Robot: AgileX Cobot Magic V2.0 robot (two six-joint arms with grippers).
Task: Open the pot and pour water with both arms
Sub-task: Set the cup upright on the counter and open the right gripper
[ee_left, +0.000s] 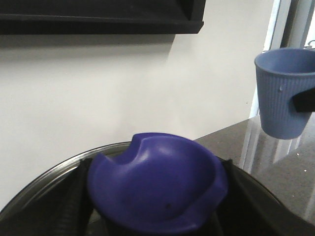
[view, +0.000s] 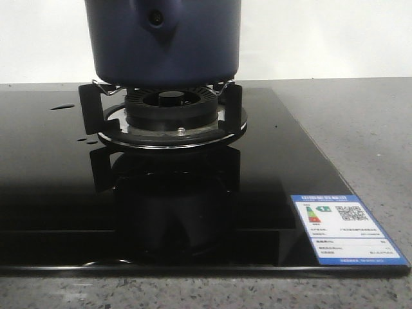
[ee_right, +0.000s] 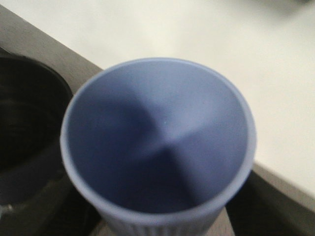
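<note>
The dark navy pot [view: 164, 38] stands on the gas burner [view: 170, 109]; its top is cut off in the front view. In the right wrist view its open dark mouth [ee_right: 24, 123] shows beside the cup. My left gripper [ee_left: 157, 196] is shut on the blue-purple knob [ee_left: 157, 182] of a glass lid with a steel rim [ee_left: 54, 169]; dark fingers [ee_left: 74, 201] flank the knob. My right gripper [ee_right: 162, 221] is shut on a pale blue ribbed cup [ee_right: 157, 137], held upright. The cup also shows in the left wrist view [ee_left: 285, 93]. I cannot tell whether it holds water.
The burner sits on a glossy black glass cooktop [view: 58, 193] with a blue energy label [view: 344, 228] at its front right corner. A small spill [view: 62, 107] lies at the back left. Grey speckled counter [view: 360, 129] surrounds it. A white wall stands behind.
</note>
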